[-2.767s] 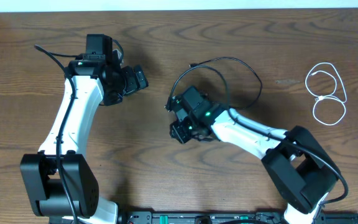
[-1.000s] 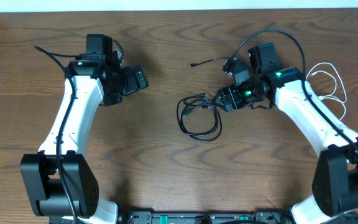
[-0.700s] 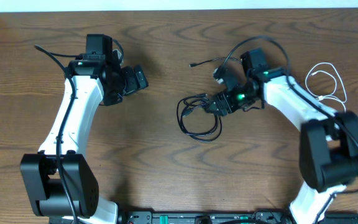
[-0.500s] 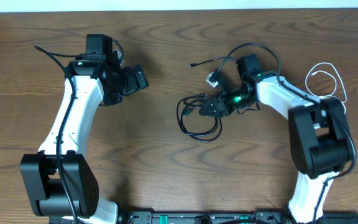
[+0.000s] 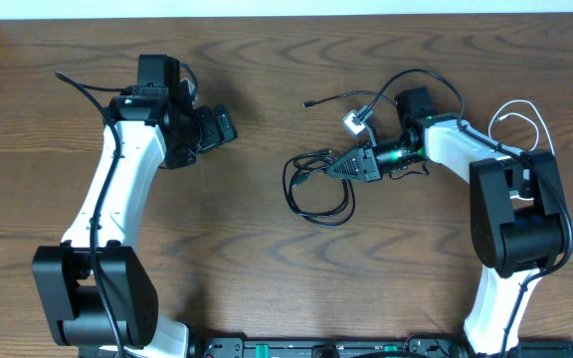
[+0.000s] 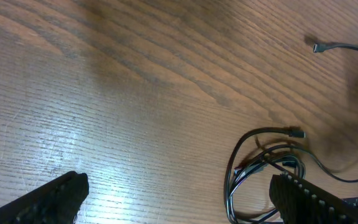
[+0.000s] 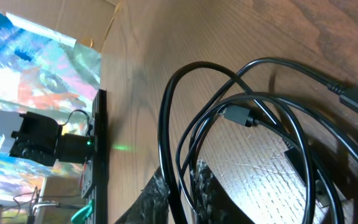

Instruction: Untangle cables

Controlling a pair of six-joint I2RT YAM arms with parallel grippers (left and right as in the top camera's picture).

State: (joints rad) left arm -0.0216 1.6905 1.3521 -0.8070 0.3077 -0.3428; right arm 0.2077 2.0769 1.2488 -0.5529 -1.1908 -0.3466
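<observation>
The black cable (image 5: 317, 189) lies coiled in loops at the table's middle, and one plug end (image 5: 309, 102) trails up behind it. My right gripper (image 5: 335, 167) lies low at the coil's right side. In the right wrist view it (image 7: 180, 174) is shut on the black cable (image 7: 173, 130), with strands pinched between its fingers. The white cable (image 5: 521, 101) loops at the far right, partly hidden behind the right arm. My left gripper (image 5: 225, 123) hangs open at upper left, well clear of the coil. Its wrist view shows the gripper (image 6: 179, 182) open with nothing held and the coil (image 6: 253, 163) to the right.
The right arm's own thick black wire (image 5: 428, 74) arches over its wrist, with a small white tag (image 5: 354, 122) beside it. The black cable's loose plug end (image 6: 316, 47) lies on bare wood. The table's back edge meets a white wall (image 5: 267, 6).
My right gripper has moved to the black coil's right side and its jaws have closed on strands of it. The left arm has not moved.
</observation>
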